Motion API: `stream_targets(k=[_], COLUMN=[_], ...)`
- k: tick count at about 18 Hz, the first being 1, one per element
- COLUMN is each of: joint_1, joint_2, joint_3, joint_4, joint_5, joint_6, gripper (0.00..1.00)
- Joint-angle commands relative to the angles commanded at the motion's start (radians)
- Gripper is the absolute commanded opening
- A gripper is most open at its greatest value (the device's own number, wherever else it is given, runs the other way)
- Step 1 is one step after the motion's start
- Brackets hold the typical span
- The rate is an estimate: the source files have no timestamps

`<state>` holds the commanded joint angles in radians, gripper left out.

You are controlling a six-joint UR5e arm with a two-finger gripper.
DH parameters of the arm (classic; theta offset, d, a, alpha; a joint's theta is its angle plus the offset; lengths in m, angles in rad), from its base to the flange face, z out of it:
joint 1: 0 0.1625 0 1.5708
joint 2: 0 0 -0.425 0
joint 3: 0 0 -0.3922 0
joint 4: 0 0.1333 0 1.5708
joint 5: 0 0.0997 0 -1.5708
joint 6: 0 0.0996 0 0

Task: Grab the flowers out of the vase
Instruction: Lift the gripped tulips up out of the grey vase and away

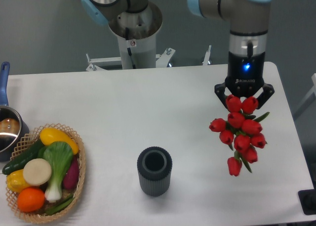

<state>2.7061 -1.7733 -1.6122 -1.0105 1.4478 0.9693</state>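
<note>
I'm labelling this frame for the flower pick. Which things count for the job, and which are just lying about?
Job: flowers, hanging from the gripper; vase, standing empty on the table.
Lying about: basket of vegetables; blue-handled pot at the left edge.

This is looking like a robotics lab rather than a home: an industrial arm (pixel 247 18) is standing on a metal pedestal (pixel 132 43) bolted behind a plain white table (pixel 148 102), a bare grey wall is running behind, and a wicker basket (pixel 79 176) is holding plastic-looking produce.
</note>
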Motion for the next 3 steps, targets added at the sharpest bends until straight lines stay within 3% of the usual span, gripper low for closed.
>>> stream_targets(k=[1, 3], joint_1=[-0.009, -0.026], joint_2=[0.0, -0.005], joint_3=[-0.006, -0.018], joint_4=[-0.032, -0.045], joint_5=[0.032, 0.083], joint_6=[0.011, 0.019], gripper=[0.0, 0.0])
